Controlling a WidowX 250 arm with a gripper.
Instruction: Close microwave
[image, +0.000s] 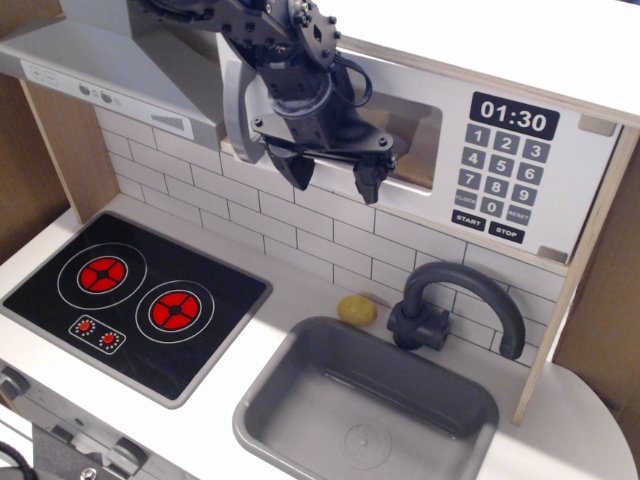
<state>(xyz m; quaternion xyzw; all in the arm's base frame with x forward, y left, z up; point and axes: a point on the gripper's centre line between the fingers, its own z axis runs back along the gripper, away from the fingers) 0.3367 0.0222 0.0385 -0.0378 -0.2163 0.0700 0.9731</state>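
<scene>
The microwave (520, 170) is a light-wood box at the top right with a black keypad and a 01:30 clock print. Its white door (430, 200) is nearly shut. The grey bar handle (233, 110) stands at the door's left end. My gripper (333, 172) is open and empty. It is pressed up against the door, over the left part of the clear window (412, 135). Its two dark fingers (369, 180) point down below the door's lower edge.
The grey slanted range hood (110, 70) is at the left. A black cooktop (130, 300) with two red burners lies below it. A grey sink (365, 410), a dark faucet (460, 300) and a yellow potato-like item (357, 309) sit to the right.
</scene>
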